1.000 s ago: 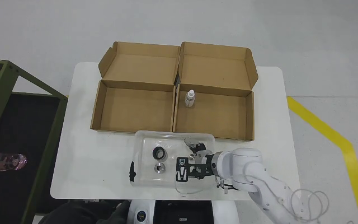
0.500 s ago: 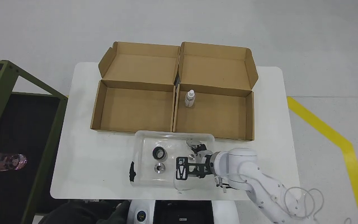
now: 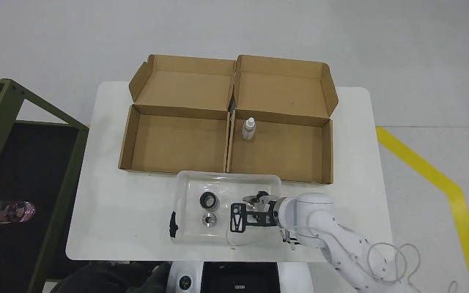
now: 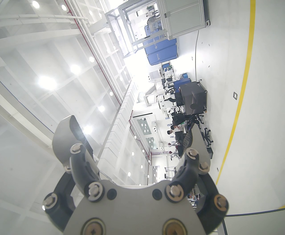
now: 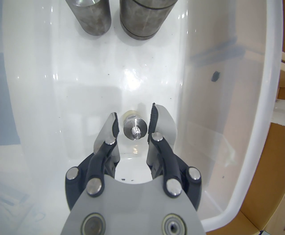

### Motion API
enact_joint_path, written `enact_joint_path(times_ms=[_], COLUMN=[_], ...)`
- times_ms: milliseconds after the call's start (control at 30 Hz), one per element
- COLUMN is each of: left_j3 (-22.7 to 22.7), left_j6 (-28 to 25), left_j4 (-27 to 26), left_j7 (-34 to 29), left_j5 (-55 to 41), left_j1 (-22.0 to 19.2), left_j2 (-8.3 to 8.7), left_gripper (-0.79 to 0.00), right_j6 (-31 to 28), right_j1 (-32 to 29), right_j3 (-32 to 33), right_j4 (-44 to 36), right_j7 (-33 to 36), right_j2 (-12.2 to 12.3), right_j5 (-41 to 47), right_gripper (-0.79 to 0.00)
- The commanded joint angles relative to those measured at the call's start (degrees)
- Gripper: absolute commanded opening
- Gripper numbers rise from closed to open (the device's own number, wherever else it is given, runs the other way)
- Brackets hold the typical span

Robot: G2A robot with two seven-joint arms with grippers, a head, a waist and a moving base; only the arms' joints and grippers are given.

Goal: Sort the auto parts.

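Cardboard boxes, two, stand open on the desk [image 3: 110, 212]: left box [image 3: 176, 143], then right box [image 3: 293, 150] holding one white bottle [image 3: 249, 130]. Nearer, a clear tray [image 3: 227, 173] carries two grey parts, wide cylinder [image 3: 209, 199] and slim cylinder [image 3: 209, 218], then the right gripper [image 5: 133, 121], jaws apart around one silver stud [image 5: 134, 131], apparently untouched and hard to pick out from above. Left gripper [image 4: 131, 126] faces out into the hall, jaws apart

A white table [image 3: 110, 220] stands on a pale grey floor [image 3: 410, 58], which carries a yellow line [image 3: 421, 172] to the right. A dark green frame [image 3: 55, 108] stands just beside the table's left edge. The left wrist view looks out into a bright hall: round ceiling lights [image 4: 46, 82] (glaring strongly), blue cabinets [image 4: 161, 50], a grey enclosure [image 4: 178, 17], black office chairs [image 4: 206, 134] and a curved yellow floor stripe [image 4: 242, 89].
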Motion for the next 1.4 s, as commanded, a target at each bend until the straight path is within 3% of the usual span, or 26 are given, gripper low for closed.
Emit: enact_joint_path(times_ms=[0,267,767,1367], left_j3=[0.00,0.00,0.00,0.00], left_j6=[0.00,0.00,0.00,0.00], left_j4=[0.00,0.00,0.00,0.00], left_j7=[0.00,0.00,0.00,0.00], left_j5=[0.00,0.00,0.00,0.00], left_j1=[0.00,0.00,0.00,0.00], left_j2=[0.00,0.00,0.00,0.00], left_gripper=[0.000,0.000,0.000,0.000], right_j6=[0.02,-0.75,-2.58,2.86], right_j1=[0.03,-0.04,-2.30,-4.97], right_j3=[-0.03,0.61,5.15,12.56], right_j4=[-0.13,-1.65,-6.75,-9.81], right_j7=[0.03,-2.90,-16.73,-33.16], right_j2=[0.03,0.22,1.34,2.26], right_j5=[0.00,2.21,5.02,3.67], right_gripper=[-0.785,-0.785,-0.785,-0.785])
